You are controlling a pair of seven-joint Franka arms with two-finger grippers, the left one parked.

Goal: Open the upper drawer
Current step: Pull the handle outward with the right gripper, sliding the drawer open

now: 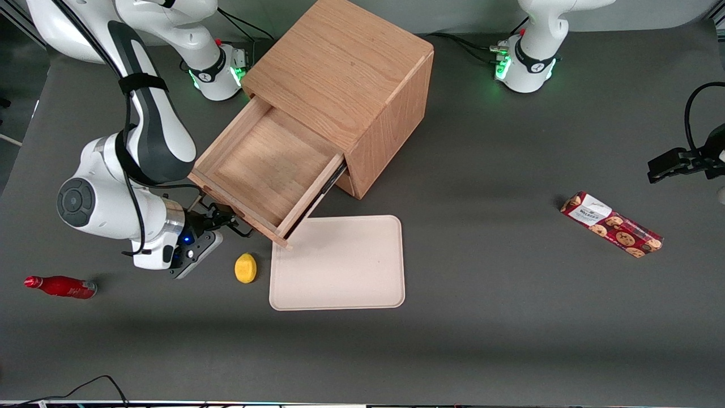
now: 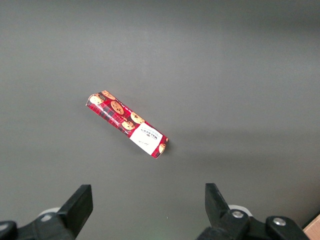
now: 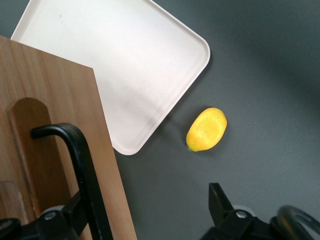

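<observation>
Nearest the front camera lay the cream tray (image 1: 337,263), nothing on it, with a yellow lemon (image 1: 245,268) just beside it on the grey surface (image 1: 481,170) and a red bottle (image 1: 60,287) lying farther out toward the working arm's end. A little farther from the camera hung the hand (image 1: 222,220), at the front panel of the upper drawer (image 1: 266,170), its fingers spread wide with the thin black handle (image 3: 82,165) standing between them and, as far as I could see, not clamped. The drawer itself stood pulled well out of the oak cabinet (image 1: 345,85), its front corner reaching over the tray's edge, and its shallow wooden body held nothing at all. I judged the opening as good as done, and the step in hand to be still the pulling. The next move, I thought, called for drawing the hand straight back off the handle without catching the bar or nudging the lemon close by. A red packet of cookies (image 1: 612,224) lay well apart, toward the parked arm's end.
</observation>
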